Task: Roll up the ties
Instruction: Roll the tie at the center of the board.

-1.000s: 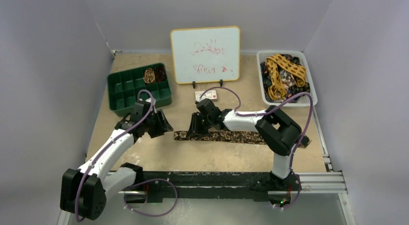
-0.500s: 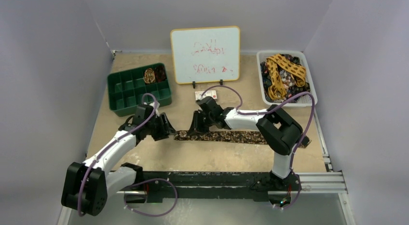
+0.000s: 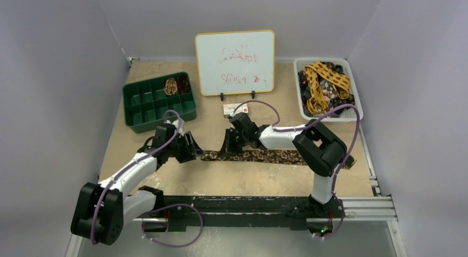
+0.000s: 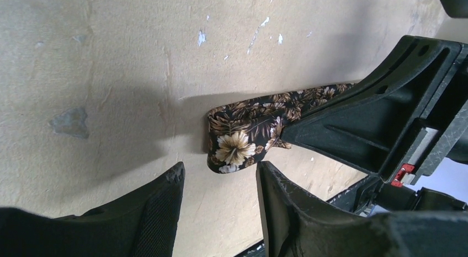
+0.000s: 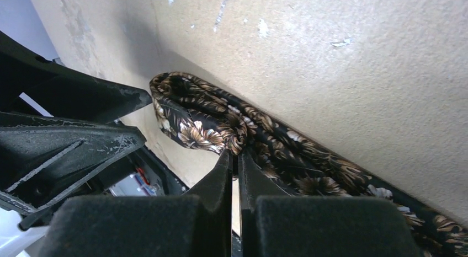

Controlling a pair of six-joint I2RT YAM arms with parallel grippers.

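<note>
The right gripper (image 5: 233, 153) is clenched on the folded end of the floral tie (image 3: 265, 155), in front of the whiteboard (image 3: 234, 61). The left gripper (image 4: 219, 170) hangs half-spread and empty. Rolling looks barely begun. Two coils sit in the tray (image 3: 132, 111) left of the whiteboard, and unrolled ties (image 3: 323, 83) fill the bin (image 3: 357, 97) to its right.

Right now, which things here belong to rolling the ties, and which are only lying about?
Belong to the job:
- floral tie laid out flat; right hand shut on its folded end, left hand open just short of that end
- rolled ties in the green tray
- white bin of loose ties

Just lying about:
- whiteboard
- small card in front of it
</note>
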